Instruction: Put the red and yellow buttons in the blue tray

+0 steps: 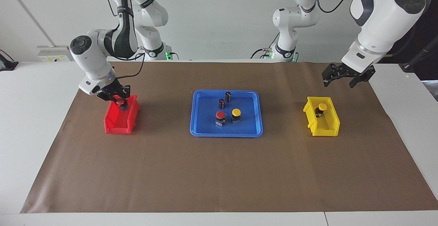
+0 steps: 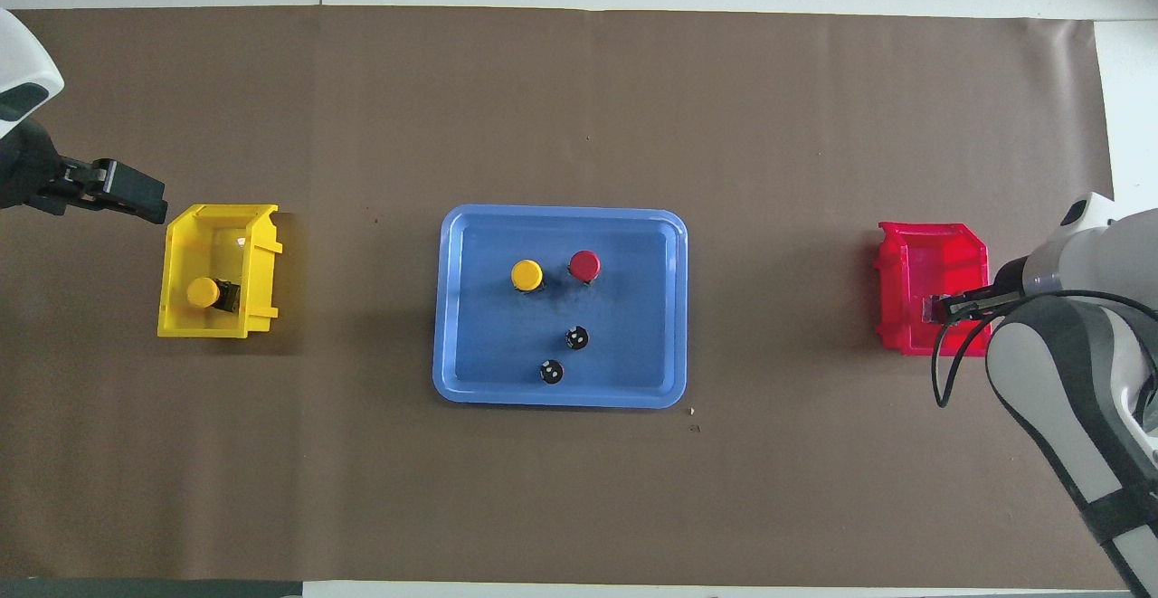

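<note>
Counter [image 1: 219,171]: brown mat, carrying all items.

Blue tray [image 1: 205,130]: centre of the mat. Holds one red button [image 1: 220,115], one yellow button [image 1: 236,112] and two maroon cylinders [image 1: 228,96], nearer the robots.

Red bin [image 1: 114,125]: toward the right arm's end. Second red button [image 1: 119,102] at its mouth.

Yellow bin [image 1: 330,127]: toward the left arm's end. Second yellow button [image 1: 322,107] lies inside.

Right gripper [image 1: 120,103]: at the red bin, fingers closed around the second red button.

Left gripper [image 1: 337,79]: fingers spread, empty, raised over the mat beside the yellow bin, apart from its button.

Handling note: lift straight up clear of the bin wall, then carry to bare tray floor away from the standing pieces.
</note>
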